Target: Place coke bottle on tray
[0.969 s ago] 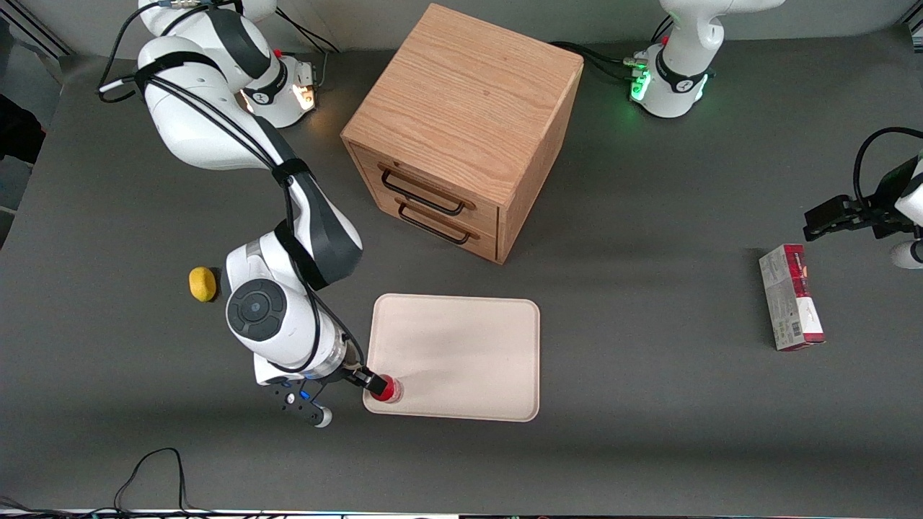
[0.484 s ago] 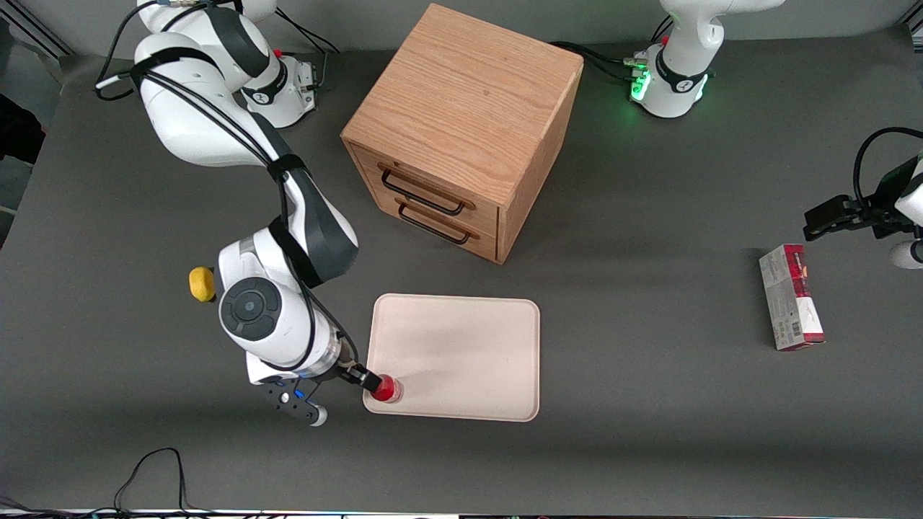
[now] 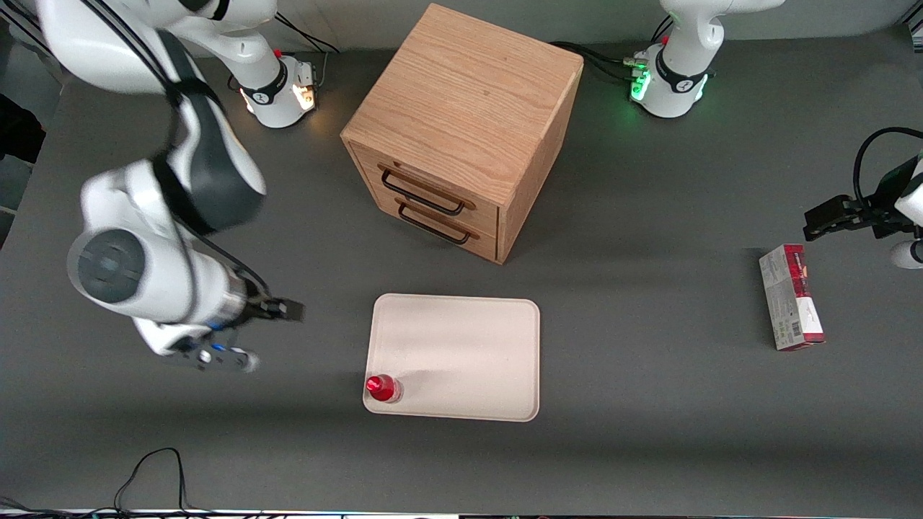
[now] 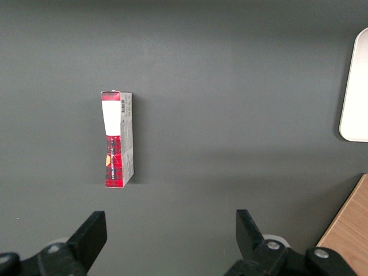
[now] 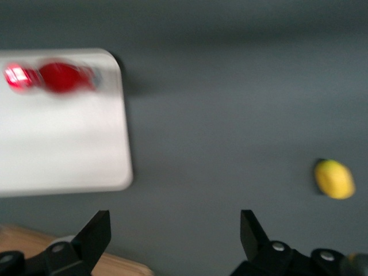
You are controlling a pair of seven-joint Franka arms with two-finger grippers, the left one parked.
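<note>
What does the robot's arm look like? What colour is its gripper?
The working arm is shiny white with rounded joints, a dark grey band, a grey round cap and black cables strapped along it. Its gripper is black, with two flat fingers, near the tray.

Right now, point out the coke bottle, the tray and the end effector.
coke bottle (image 3: 381,387): front view, on its red cap.
tray (image 3: 469,346): front view, on its bare middle.
end effector (image 5: 172,230): right wrist view, open, midway between its fingertips, above the table beside the tray.

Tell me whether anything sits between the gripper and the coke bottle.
Nothing visible does. The open gripper hangs over bare table beside the tray, and the coke bottle stands upright on the tray's front left corner.
</note>
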